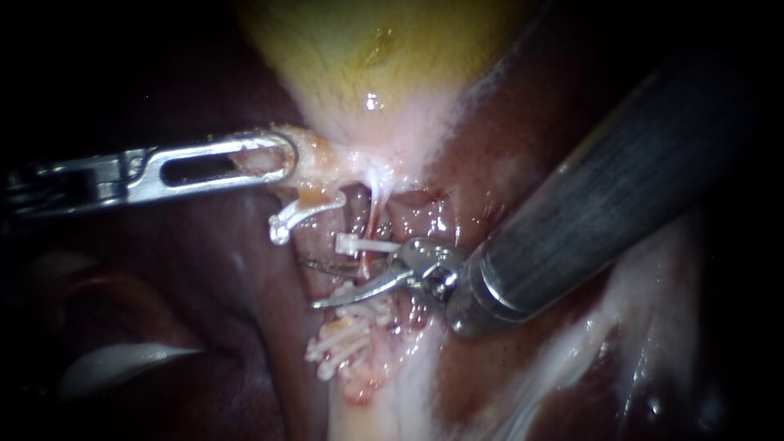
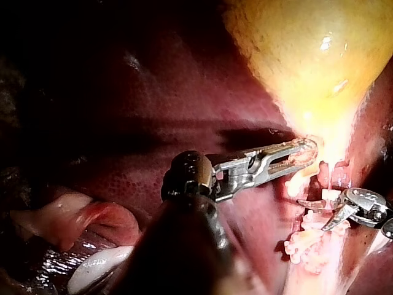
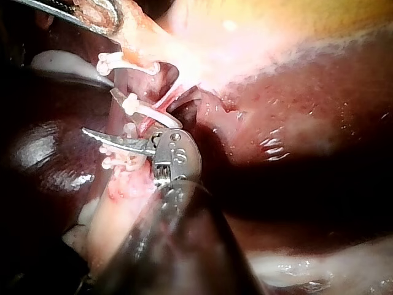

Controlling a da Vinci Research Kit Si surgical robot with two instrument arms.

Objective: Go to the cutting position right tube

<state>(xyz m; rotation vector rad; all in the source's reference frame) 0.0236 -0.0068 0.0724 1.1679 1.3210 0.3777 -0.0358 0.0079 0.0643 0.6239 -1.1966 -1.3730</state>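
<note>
Dark liver (image 1: pixel 506 147), thin red clipped right tube (image 1: pixel 374 214) inside open end effector of right instrument (image 1: pixel 325 282); left instrument (image 1: pixel 282 155) gripping gallbladder (image 1: pixel 367 73)

Shiny metal left instrument (image 1: pixel 282 157), white plastic clip (image 1: pixel 363 243), wet glossy gallbladder (image 1: pixel 384 57).

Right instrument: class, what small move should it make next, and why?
Probably ease the right instrument slightly forward until the thin red tube sits deep between its open blades. They gape at the tube, between the upper clip and the lower clips, and the left instrument holds tissue under the gallbladder.
</note>
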